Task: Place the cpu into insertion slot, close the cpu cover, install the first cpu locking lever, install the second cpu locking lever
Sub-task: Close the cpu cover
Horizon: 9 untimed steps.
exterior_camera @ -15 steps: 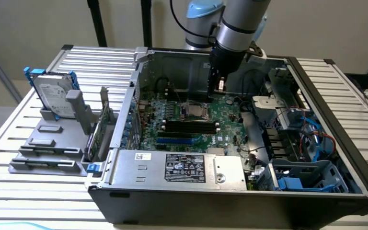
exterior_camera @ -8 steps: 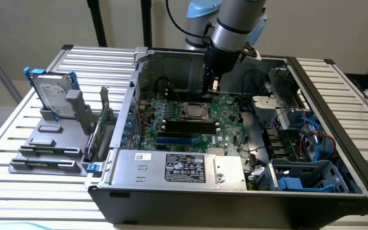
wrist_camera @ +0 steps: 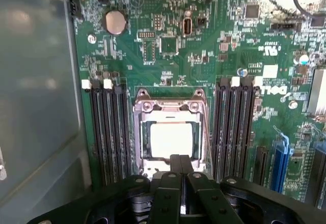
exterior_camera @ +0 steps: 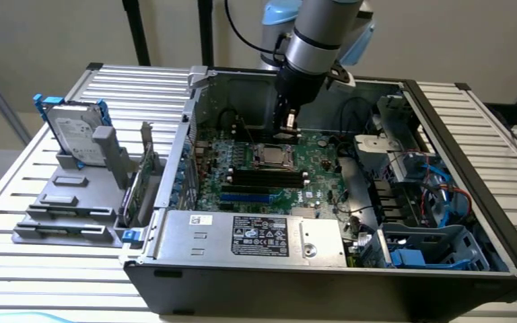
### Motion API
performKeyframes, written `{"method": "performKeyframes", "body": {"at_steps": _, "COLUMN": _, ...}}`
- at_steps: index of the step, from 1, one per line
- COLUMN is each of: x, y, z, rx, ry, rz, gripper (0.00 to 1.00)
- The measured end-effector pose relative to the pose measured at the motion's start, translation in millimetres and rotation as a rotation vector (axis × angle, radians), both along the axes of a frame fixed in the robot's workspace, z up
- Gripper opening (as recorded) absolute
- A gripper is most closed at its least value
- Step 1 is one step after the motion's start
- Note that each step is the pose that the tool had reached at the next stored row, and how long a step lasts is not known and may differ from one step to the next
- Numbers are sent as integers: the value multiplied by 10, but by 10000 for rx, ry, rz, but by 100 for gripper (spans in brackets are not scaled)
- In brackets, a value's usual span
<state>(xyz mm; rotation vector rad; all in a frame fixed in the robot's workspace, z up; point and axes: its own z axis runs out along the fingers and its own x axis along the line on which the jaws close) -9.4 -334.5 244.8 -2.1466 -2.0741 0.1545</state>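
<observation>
The cpu (wrist_camera: pixel 170 139) lies flat in the insertion slot (exterior_camera: pixel 272 156) on the green motherboard (wrist_camera: pixel 239 56), its pale top showing through the window of the cpu cover (wrist_camera: pixel 144 132). The cover lies down over the chip. My gripper (wrist_camera: pixel 179 159) is shut with its dark fingertips (wrist_camera: pixel 174 167) pressed together and nothing between them, right at the socket's near edge. In the exterior view the gripper (exterior_camera: pixel 285 131) hangs just above the far side of the socket. A thin metal rod (wrist_camera: pixel 209 142) runs along one side of the socket; whether it is latched I cannot tell.
Black memory slots (wrist_camera: pixel 109 127) flank the socket on both sides, and a blue card slot (wrist_camera: pixel 281 163) lies nearby. The open computer case (exterior_camera: pixel 474 128) holds a power supply (exterior_camera: pixel 250 235), drive bays and blue cables (exterior_camera: pixel 433 195). A hard drive (exterior_camera: pixel 75 131) stands in a grey holder outside.
</observation>
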Motion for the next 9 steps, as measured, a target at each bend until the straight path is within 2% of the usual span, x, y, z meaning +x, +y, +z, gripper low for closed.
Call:
{"method": "performKeyframes", "body": {"at_steps": 5, "x": -125, "y": -13, "z": -19, "rx": 18, "ry": 109, "rz": 14, "gripper": 11}}
{"method": "performKeyframes", "body": {"at_steps": 9, "x": -189, "y": -26, "z": -59, "rx": 27, "ry": 133, "rz": 35, "gripper": 11}}
